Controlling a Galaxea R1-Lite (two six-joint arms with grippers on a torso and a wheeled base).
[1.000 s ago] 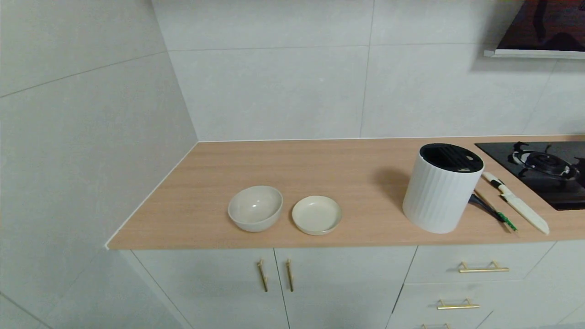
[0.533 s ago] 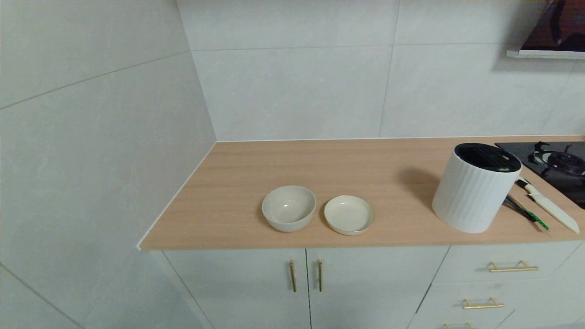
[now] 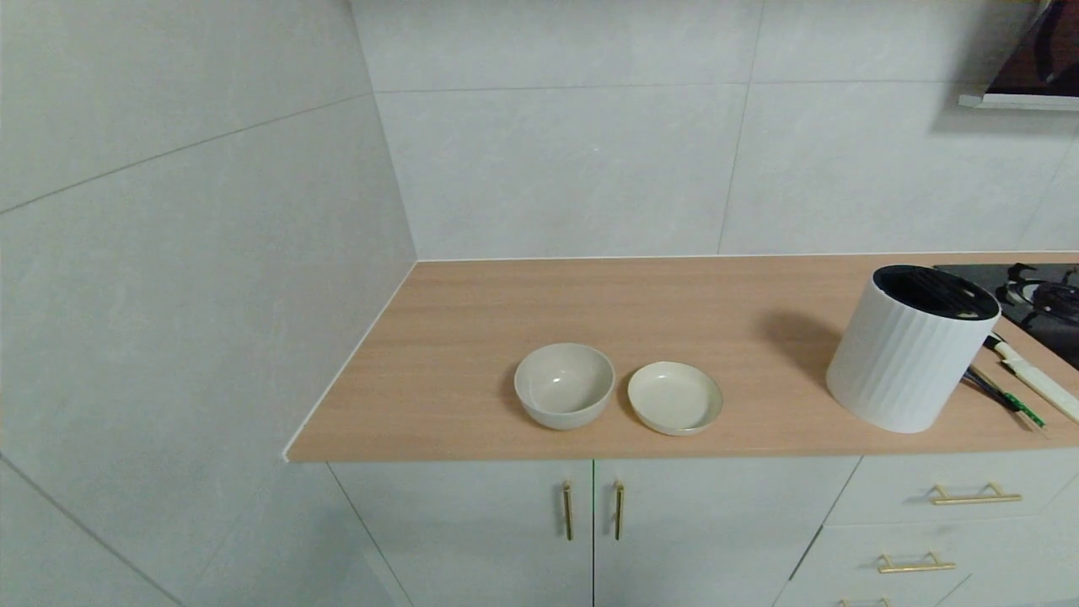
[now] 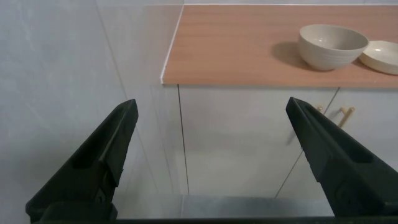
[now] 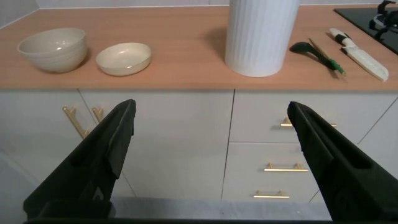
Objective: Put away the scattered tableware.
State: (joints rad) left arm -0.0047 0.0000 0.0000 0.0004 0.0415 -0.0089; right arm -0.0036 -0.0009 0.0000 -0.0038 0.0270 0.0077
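Head view: high up, looking forward and down onto desk point(image 3: 674, 303), not near. Wrist views: lower, out front, facing desk edge and cupboard doors point(image 3: 506, 539). Shared: bowl point(image 3: 564, 385), dish point(image 3: 675, 397).

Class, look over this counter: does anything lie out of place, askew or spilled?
A knife, chopsticks and a dark utensil lie loose on the counter beside the white holder, not in it. The bowl and dish sit upright; nothing is spilled.
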